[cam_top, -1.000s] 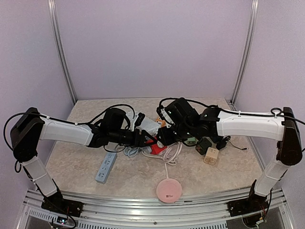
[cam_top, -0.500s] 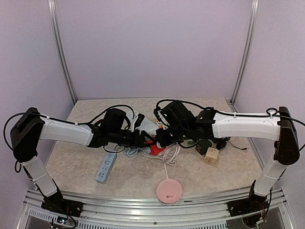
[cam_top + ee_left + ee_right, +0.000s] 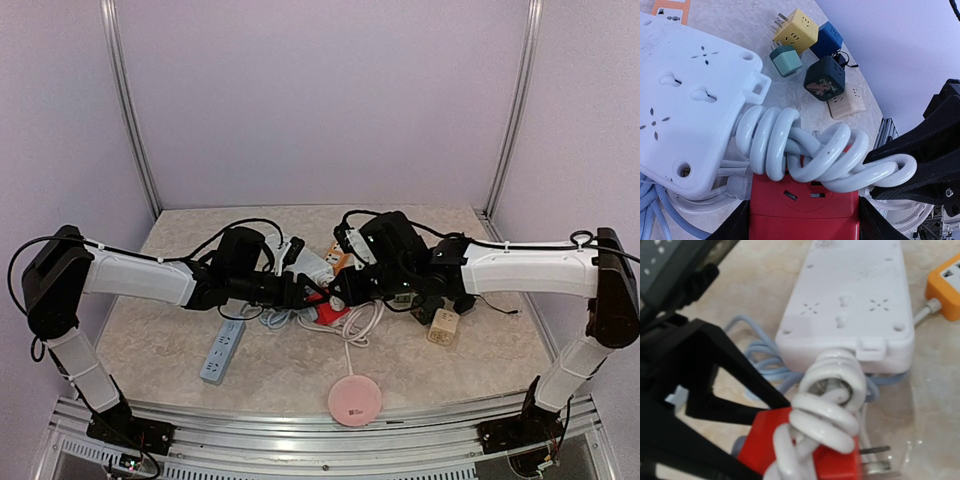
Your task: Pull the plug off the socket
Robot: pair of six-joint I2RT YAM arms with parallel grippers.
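My left gripper [image 3: 804, 220] is shut on a red socket block [image 3: 805, 210], one black finger on each side. Two slots show on its face, and two bare metal prongs [image 3: 875, 450] stick out of one end. Thick white coiled cable [image 3: 810, 150] from the white power strip [image 3: 685, 100] lies across that face. The plug itself is hidden under the coils. My right gripper [image 3: 875, 172] is shut on the end loop of this cable, right beside the red socket [image 3: 330, 312]. Both grippers meet at the table's middle: left gripper [image 3: 308, 292], right gripper [image 3: 340, 297].
Cube adapters sit just beyond: yellow [image 3: 794, 31], blue [image 3: 827, 39], teal [image 3: 786, 61], dark green [image 3: 824, 80], beige [image 3: 849, 102]. An orange socket [image 3: 946, 287] lies by the white strip. A pale blue strip [image 3: 222, 350] and a pink disc [image 3: 354, 400] lie nearer the front edge.
My right gripper has closed onto the white cable loop, and has turned a little in place. The left arm holds still.
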